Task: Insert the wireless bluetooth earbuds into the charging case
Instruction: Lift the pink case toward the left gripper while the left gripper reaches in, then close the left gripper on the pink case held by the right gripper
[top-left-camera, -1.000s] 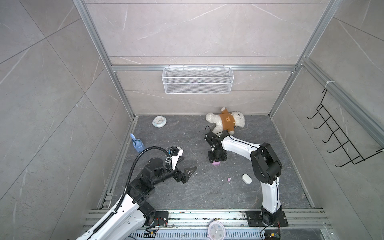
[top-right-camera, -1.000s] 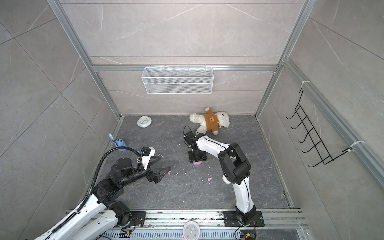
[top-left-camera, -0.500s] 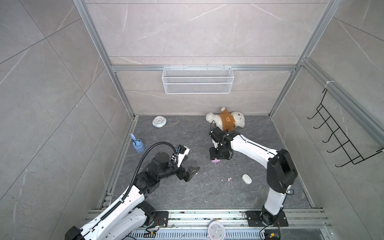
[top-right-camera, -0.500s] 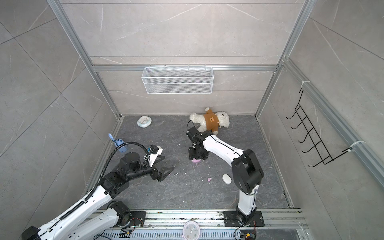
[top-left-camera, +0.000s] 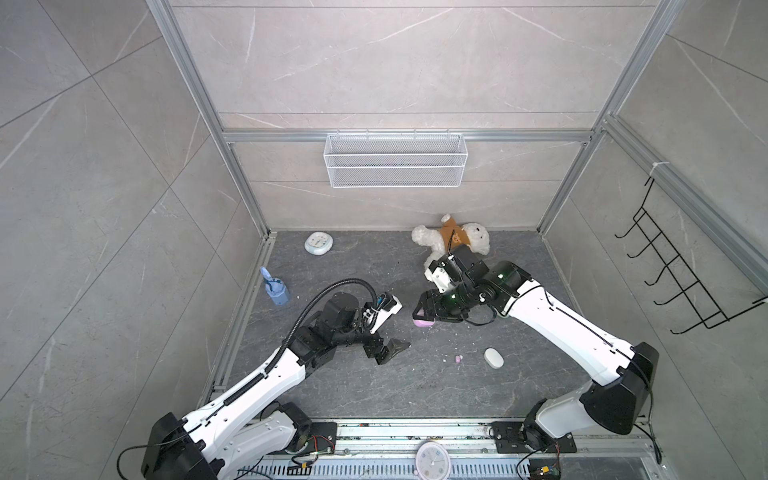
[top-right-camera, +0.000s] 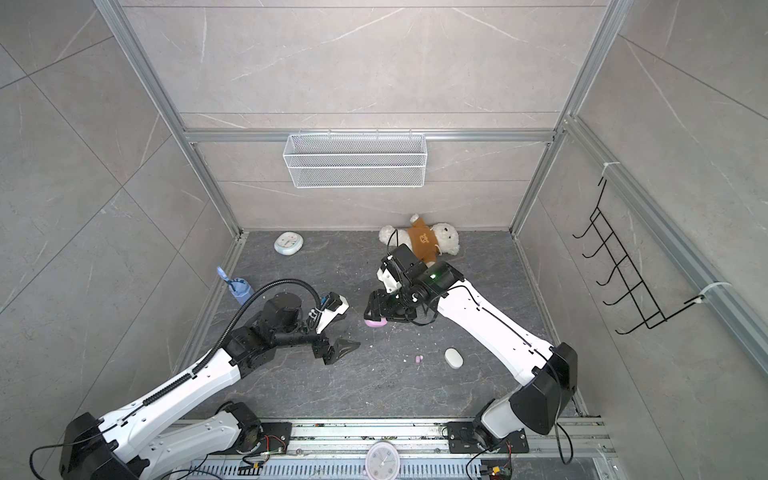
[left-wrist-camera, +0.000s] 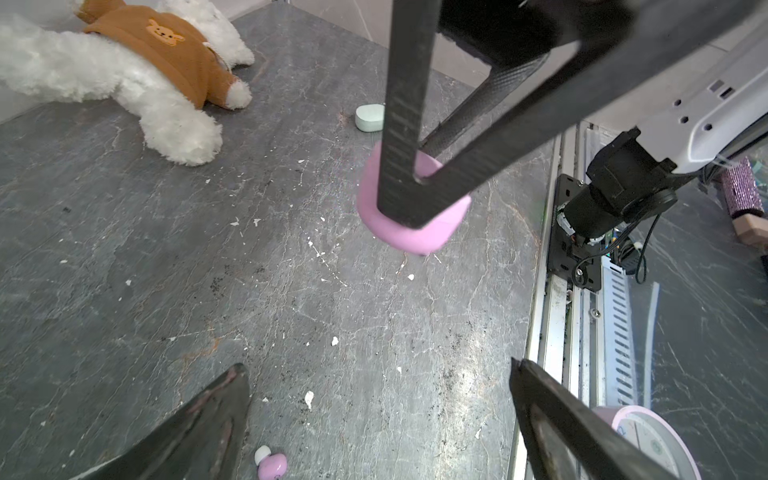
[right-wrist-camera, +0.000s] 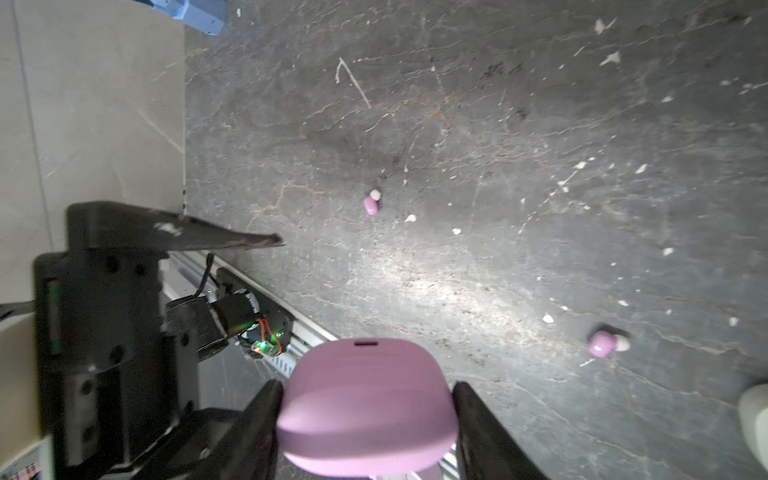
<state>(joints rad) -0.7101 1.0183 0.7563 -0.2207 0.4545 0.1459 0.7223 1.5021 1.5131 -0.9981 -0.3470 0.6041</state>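
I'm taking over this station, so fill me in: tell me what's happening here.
The right gripper is clamped on the closed pink charging case, gripping it by its sides. The left gripper is open and empty, poised over the dark floor. Two pink earbuds lie loose on that floor, one close to the left gripper's fingers, the other beside a pale case. Neither is in the pink case yet.

Setting: a lab test cell dressed as a bathroom corner. Aluminium frame rails (top-left-camera: 270, 136) hold grey tile panels (top-left-camera: 395, 62) on three sides of my fingers (top-left-camera: 397, 344). Ahead of them a wire basket (top-left-camera: 392, 170) hangs; to their right, a black hook rack (top-left-camera: 681, 274). Behind them, my bases are bolted to a slotted rail (top-left-camera: 395, 432) with bare wiring (top-left-camera: 316, 442).
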